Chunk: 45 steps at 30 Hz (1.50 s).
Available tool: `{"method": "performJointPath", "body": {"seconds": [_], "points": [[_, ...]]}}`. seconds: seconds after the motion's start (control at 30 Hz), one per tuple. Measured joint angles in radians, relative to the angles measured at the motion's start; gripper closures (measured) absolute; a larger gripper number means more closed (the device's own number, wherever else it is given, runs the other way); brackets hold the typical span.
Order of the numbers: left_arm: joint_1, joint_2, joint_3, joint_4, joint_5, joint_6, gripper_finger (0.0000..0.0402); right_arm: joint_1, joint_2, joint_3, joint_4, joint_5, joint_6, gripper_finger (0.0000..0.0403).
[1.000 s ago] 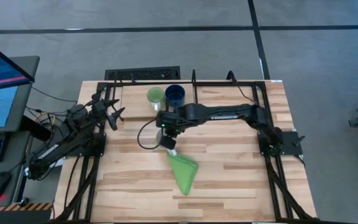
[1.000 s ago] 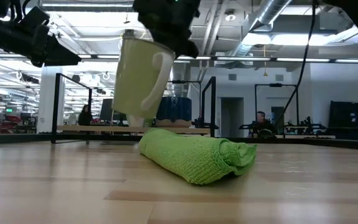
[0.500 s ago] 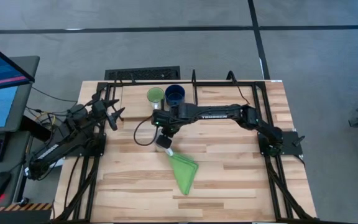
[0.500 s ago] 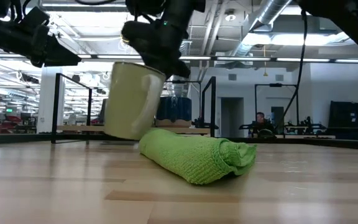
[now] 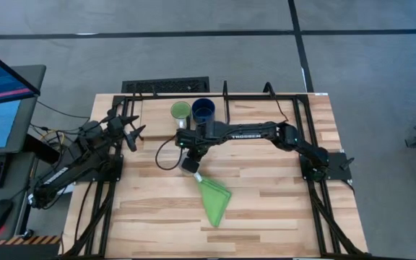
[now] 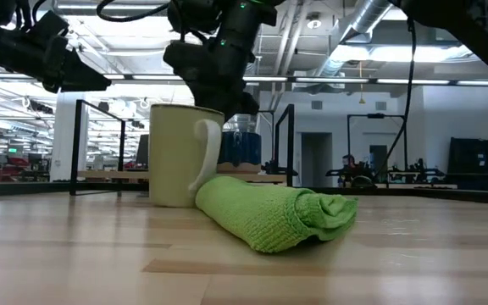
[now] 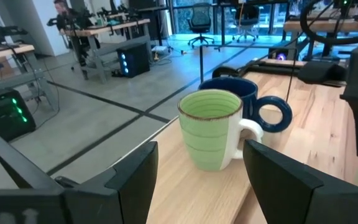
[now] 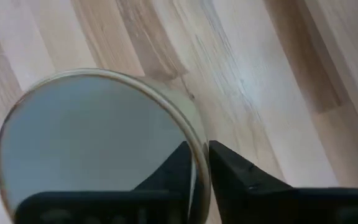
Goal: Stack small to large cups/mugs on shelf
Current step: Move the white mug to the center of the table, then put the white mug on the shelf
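White mug [image 6: 176, 157] is standing upright on the desk [image 6: 83, 263], near the middle, handle turned toward the rolled green cloth [image 6: 269, 216]. From the low view it's either touching the cloth or just beside it. It's not on the shelf [image 5: 150, 115] yet. The green mug [image 7: 211, 127] and blue mug [image 7: 253, 99] are already back there side by side, just about touching.

The right pincer [image 8: 197, 165] sits over the white mug's rim on the handle side, one half inside the cup and one outside. I honestly can't tell whether it's biting the rim or has let go, since the gap looks about rim-wide either way.

If this is a set-down and regrab, which is my guess, here's how I'd play it:
- Come off straight up so nothing drags the rim and tips the mug into the cloth.
- Regrab on the side away from the cloth and keep the mug level.
- Carry it in high enough to clear the shelf's black rods.
- Work out the size order first, because from here I can't say which mug is smallest.

The left pincer [image 5: 131, 132] is spread wide, parked at the left end of the shelf and looking at the green mug. I'd leave it there unless the right arm needs room.
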Motion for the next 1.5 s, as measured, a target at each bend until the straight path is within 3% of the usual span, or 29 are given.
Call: {"method": "performJointPath", "body": {"seconds": [0.17, 0.57, 0.8, 0.97, 1.13, 1.2, 1.33, 1.5], "points": [[0.000, 0.000, 0.000, -0.001, 0.000, 0.001, 0.0173, 0.000, 0.000, 0.000, -0.001, 0.000, -0.028, 0.0288], [0.000, 0.000, 0.000, -0.001, -0.001, 0.005, 0.0173, 0.000, -0.001, 0.000, -0.003, 0.001, -0.045, 0.0252], [0.000, 0.000, 0.000, -0.001, -0.001, 0.004, 0.0173, 0.005, -0.001, 0.000, -0.003, 0.003, -0.052, 0.0184], [0.000, 0.000, 0.000, -0.004, -0.001, 0.004, 0.0173, 0.007, -0.002, 0.071, -0.102, 0.004, -0.133, 0.0142], [0.000, 0.000, 0.000, -0.004, -0.002, 0.004, 0.0173, 0.019, -0.017, 0.185, -0.181, 0.006, -0.148, 0.0138], [0.000, 0.000, 0.000, -0.005, -0.002, 0.004, 0.0173, 0.025, -0.063, 0.170, -0.156, 0.010, -0.157, 0.0138], [0.000, 0.000, 0.000, -0.005, -0.002, 0.004, 0.0173, 0.026, -0.146, 0.165, -0.160, 0.077, -0.177, 0.0138], [-0.001, 0.000, 0.000, -0.004, 0.000, 0.003, 0.0173, 0.037, -0.254, 0.165, -0.158, 0.250, -0.236, 0.0138]]}}
